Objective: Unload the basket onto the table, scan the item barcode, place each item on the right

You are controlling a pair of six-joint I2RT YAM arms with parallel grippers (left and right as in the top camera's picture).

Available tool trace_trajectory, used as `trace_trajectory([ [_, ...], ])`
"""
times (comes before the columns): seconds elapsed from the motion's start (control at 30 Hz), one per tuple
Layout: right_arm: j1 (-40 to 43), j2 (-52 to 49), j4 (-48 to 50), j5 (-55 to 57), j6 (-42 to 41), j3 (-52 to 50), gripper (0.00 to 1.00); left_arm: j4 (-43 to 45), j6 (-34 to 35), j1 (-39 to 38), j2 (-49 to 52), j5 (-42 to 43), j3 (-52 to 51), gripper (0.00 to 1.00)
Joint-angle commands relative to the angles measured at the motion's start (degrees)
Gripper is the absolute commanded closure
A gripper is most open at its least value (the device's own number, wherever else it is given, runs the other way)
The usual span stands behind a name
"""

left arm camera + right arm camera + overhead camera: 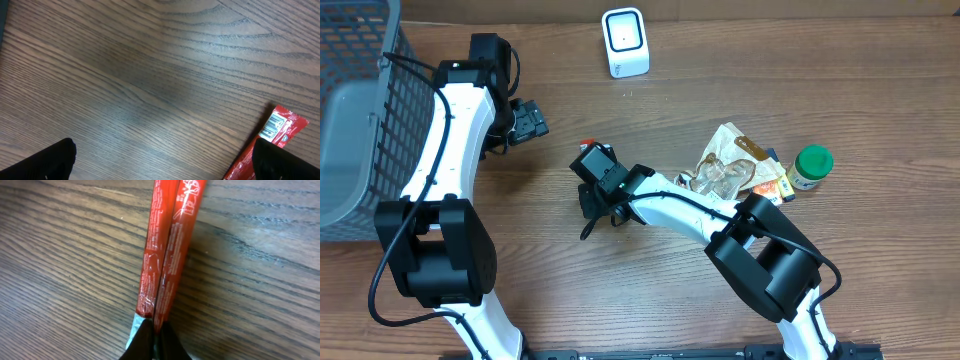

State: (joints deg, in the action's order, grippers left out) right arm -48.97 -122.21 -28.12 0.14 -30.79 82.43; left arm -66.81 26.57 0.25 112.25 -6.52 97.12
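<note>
The right pincer (155, 342) is clamped shut on one end of a red snack wrapper (164, 255), which stretches away from it over the wood-grain worktop (620, 300). Left of the wrapper, the left pincer (528, 122) hangs with its fingers spread wide, gripping nothing. Right of the wrapper lie a crinkled bag (728, 165) and a green-lidded jar (811, 166). Beyond the wrapper stands a white barcode scanner (624, 42).

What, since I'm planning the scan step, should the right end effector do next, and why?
Probably lift the red packet and carry it toward the white scanner: the right end effector is shut on the packet's end, the packet rests against the table, and the scanner stands apart from it.
</note>
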Motion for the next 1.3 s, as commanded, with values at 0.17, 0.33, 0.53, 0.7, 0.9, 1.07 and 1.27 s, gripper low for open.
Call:
trace_trajectory([
  [0.17,8.35,9.81,-10.99,-3.19,10.64,2.73,0.96,0.02,-0.83,0.07,0.15,-0.94,0.44,0.0],
  [0.33,10.16,16.17,-14.27,-1.53,20.9,2.73,0.96,0.02,-0.83,0.07,0.15,-0.94,0.44,0.0],
  [0.53,14.47,19.61,-22.32,4.76,30.95,13.05,0.97,0.02,-0.83,0.07,0.15,-0.94,0.44,0.0],
  [0.7,18.64,19.61,-24.11,8.94,39.28,26.01,0.97,0.0,-0.83,0.07,0.15,-0.94,0.44,0.0],
  [0.9,18.78,17.66,-13.88,21.09,53.55,25.9,0.97,0.02,-0.83,0.07,0.15,-0.94,0.44,0.0],
  [1.07,18.8,13.03,-6.8,26.43,62.25,25.9,0.97,0.02,-0.83,0.07,0.15,-0.94,0.44,0.0],
  [1.27,18.8,3.08,3.93,34.21,82.31,25.9,0.97,0.02,-0.83,0.07,0.15,-0.94,0.44,0.0],
])
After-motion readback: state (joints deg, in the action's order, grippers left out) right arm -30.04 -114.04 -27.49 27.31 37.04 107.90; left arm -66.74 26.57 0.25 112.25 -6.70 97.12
